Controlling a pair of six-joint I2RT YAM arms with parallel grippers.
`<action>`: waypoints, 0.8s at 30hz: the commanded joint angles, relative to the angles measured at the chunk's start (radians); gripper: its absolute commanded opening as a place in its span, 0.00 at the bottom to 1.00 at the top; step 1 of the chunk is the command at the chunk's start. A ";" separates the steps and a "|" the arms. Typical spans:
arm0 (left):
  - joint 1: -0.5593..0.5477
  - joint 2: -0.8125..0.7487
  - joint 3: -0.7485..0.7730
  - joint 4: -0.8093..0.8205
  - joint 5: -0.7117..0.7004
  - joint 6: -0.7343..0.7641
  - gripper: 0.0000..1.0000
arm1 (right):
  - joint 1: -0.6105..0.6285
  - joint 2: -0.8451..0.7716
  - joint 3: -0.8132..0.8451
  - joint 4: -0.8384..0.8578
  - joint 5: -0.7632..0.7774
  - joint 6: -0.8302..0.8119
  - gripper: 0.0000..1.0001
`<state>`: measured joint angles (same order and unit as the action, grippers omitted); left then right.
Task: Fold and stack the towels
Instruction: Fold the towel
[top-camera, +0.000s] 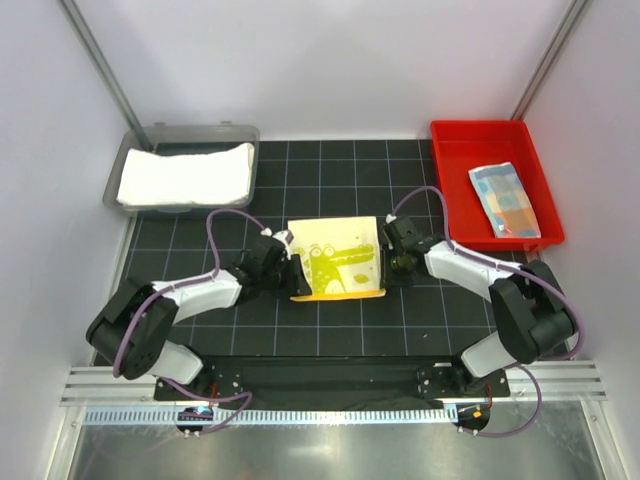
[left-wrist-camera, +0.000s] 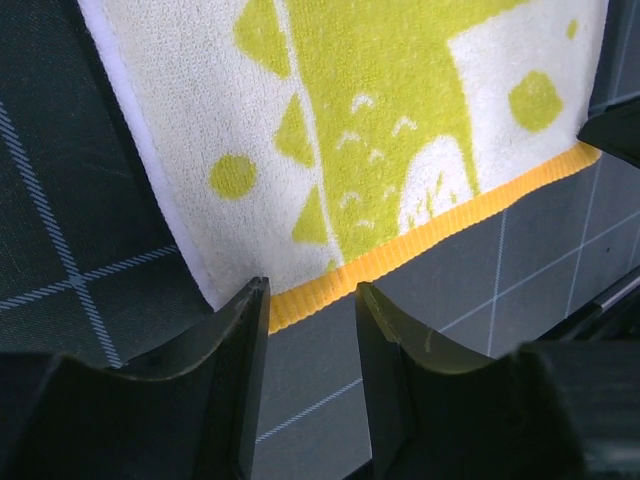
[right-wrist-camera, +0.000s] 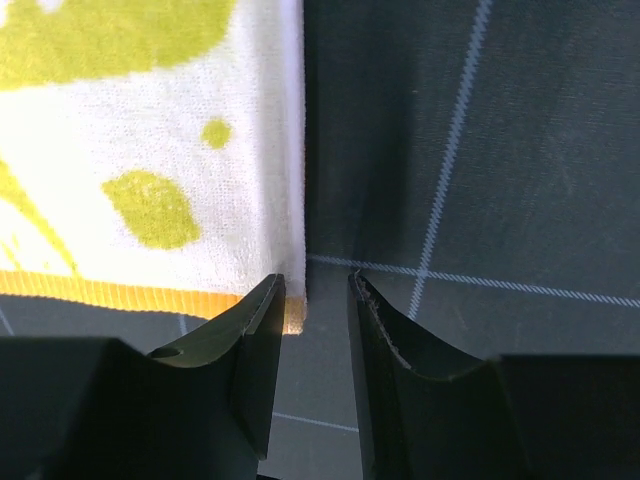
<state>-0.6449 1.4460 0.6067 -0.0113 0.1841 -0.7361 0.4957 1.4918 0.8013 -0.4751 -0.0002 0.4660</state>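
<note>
A pale yellow towel (top-camera: 335, 258) with a green pattern and an orange hem lies folded flat in the middle of the black mat. My left gripper (top-camera: 291, 273) sits at its left edge. In the left wrist view it (left-wrist-camera: 312, 295) is open, with bare mat between the fingers (left-wrist-camera: 235, 345) and the towel's (left-wrist-camera: 400, 130) orange hem just past their tips. My right gripper (top-camera: 389, 256) is at the towel's right edge. In the right wrist view it (right-wrist-camera: 317, 285) is open, with the towel's (right-wrist-camera: 150, 150) corner beside one fingertip. A white towel (top-camera: 185, 172) lies in the grey bin. A light-blue patched towel (top-camera: 505, 198) lies in the red tray.
The grey bin (top-camera: 128, 152) stands at the back left and the red tray (top-camera: 449, 180) at the back right. The black gridded mat (top-camera: 330, 170) covers the table. White walls close in both sides, and a metal rail (top-camera: 320, 385) runs along the near edge.
</note>
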 joint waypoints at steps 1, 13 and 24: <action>0.001 -0.061 0.025 0.021 0.019 -0.045 0.44 | 0.000 -0.021 0.021 0.006 0.085 0.033 0.38; 0.148 0.132 0.428 -0.223 -0.038 0.081 0.54 | -0.051 0.169 0.357 0.130 0.026 -0.065 0.07; 0.206 0.473 0.686 -0.245 -0.061 0.164 0.54 | -0.114 0.430 0.539 0.260 0.014 -0.174 0.06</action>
<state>-0.4629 1.8877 1.2106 -0.2455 0.1425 -0.6167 0.4110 1.9053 1.2854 -0.2863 0.0128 0.3309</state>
